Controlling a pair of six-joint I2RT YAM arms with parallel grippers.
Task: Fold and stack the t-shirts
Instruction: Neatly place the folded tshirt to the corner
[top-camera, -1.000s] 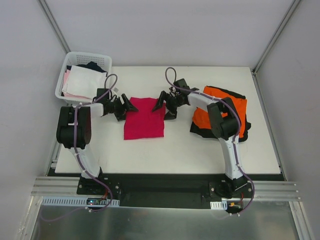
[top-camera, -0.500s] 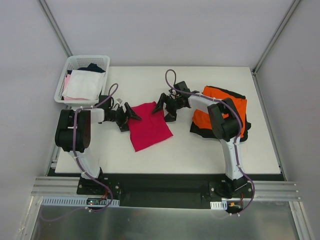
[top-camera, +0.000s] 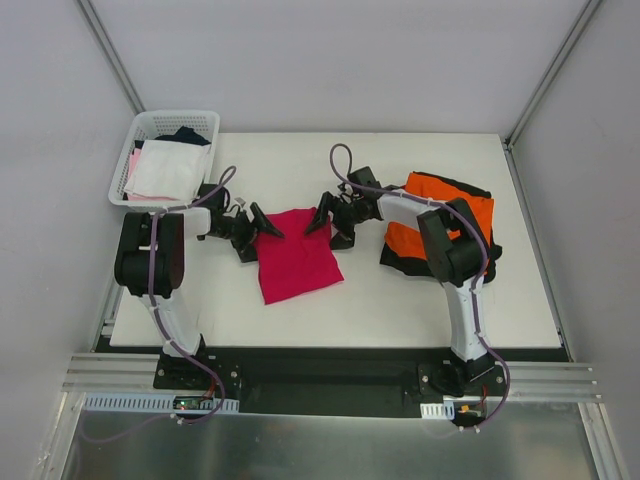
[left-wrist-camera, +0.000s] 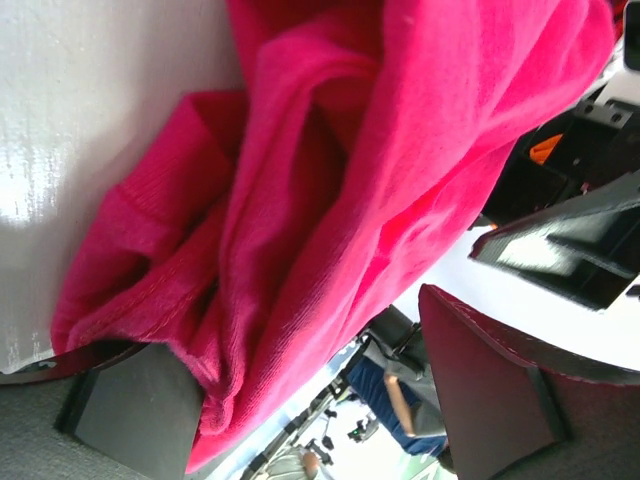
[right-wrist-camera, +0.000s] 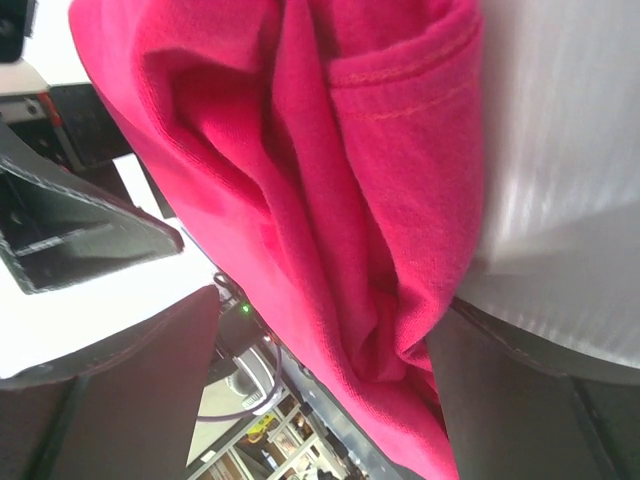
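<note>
Crimson-magenta t-shirt (top-camera: 297, 265), plain, far corners inside wide-apart left tool (top-camera: 256, 237), right tool (top-camera: 328, 232).

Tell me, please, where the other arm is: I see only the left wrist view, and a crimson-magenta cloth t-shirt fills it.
Observer: The right gripper is at the far right corner of the crimson-magenta cloth t-shirt. It faces the left gripper, which is at the far left corner.
Operator: Is the right one closed on the cloth?
Observer: No. In the right wrist view its jaws stand wide apart, with cloth lying between them.
Operator: Where are the other shirts?
Observer: The bright orange cloth t-shirt lies on the black cloth t-shirt, on the right side of the white table, partly under the right arm.
</note>
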